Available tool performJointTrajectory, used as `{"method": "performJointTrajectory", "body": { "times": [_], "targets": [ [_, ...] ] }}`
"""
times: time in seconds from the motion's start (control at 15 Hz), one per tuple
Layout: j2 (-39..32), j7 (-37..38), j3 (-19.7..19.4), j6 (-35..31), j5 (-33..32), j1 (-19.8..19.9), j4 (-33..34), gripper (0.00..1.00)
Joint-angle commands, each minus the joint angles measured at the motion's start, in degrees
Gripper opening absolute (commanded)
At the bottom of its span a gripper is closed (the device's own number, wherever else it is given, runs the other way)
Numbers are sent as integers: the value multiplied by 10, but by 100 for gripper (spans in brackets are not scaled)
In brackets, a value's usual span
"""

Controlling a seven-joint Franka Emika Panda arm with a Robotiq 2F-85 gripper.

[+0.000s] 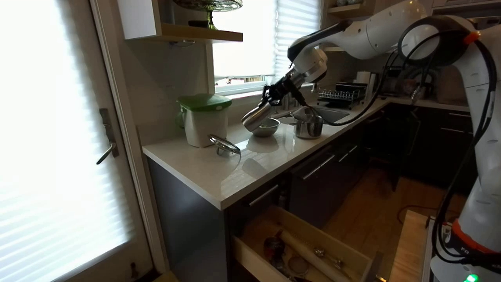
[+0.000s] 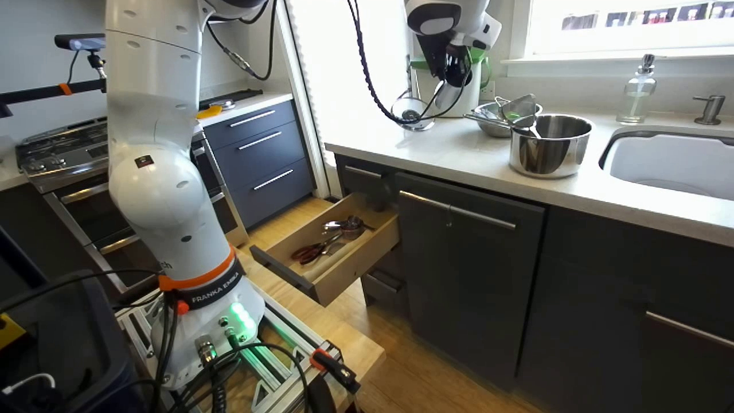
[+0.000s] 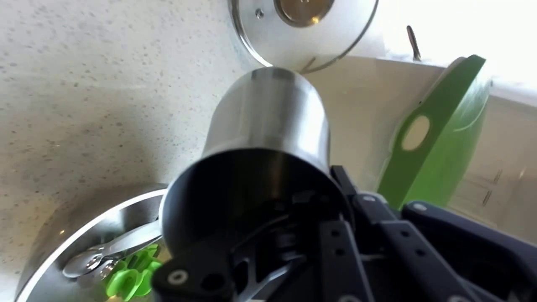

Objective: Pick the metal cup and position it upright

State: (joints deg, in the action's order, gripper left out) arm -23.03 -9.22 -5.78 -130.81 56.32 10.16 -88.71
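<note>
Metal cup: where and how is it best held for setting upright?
Likely by the rim wall of the metal cup, from the open-mouth side, one finger inside, one outside: it tilts base-down, mouth toward the gripper, which appears to pinch that wall.

In an exterior view we read "FRANKA EMIKA" on the black band (image 2: 215,290) low on the white robot arm (image 2: 166,189); abv. it, on the arm, only "ch". In an exterior view, same band (image 1: 467,250), we get "FR", rest illeg. Sm. label (image 2: 144,161) higher up: too tiny for us.
</note>
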Motion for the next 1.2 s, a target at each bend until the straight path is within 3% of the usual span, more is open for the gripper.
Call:
{"method": "performJointTrajectory", "body": {
  "times": [0.0,0.2,0.53,0.93,1.13],
  "targets": [
    [57,32,-18,59,-137,-7,-29,2],
    [79,33,-14,83,-249,-11,-28,2],
    [97,38,2,7,-418,-47,-50,1],
    [79,38,25,18,-418,-46,-38,5],
    [70,31,27,27,-443,-54,-37,1]
  ]
}}
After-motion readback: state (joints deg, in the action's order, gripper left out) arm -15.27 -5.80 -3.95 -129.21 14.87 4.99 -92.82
